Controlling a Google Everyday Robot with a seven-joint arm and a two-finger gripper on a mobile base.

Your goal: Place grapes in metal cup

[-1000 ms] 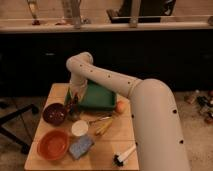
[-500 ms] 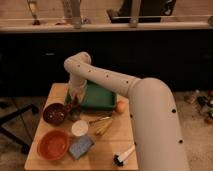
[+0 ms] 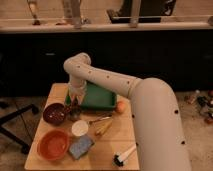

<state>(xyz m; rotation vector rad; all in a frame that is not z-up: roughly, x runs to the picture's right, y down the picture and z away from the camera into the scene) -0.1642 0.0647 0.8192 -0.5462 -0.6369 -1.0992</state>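
Note:
My gripper (image 3: 74, 104) hangs down from the white arm over the left part of the wooden table (image 3: 117, 142), at the front left corner of the green tray (image 3: 100, 97). Right below it, between the dark maroon bowl (image 3: 53, 113) and the tray, stands the small grey metal cup (image 3: 75, 114), partly hidden by the gripper. The grapes do not show; the gripper covers the spot above the cup. The round orange fruit (image 3: 120, 106) lies at the tray's right end.
A white cup (image 3: 80, 128) stands in front of the metal cup. An orange bowl (image 3: 52, 144) and a blue sponge (image 3: 81, 146) are at the front left. A spoon (image 3: 100, 119), a yellow item (image 3: 104, 128) and a brush (image 3: 124, 155) lie on the right. A dark counter runs behind.
The arm's elbow and gripper have shifted slightly left toward the metal cup. The other objects have not moved.

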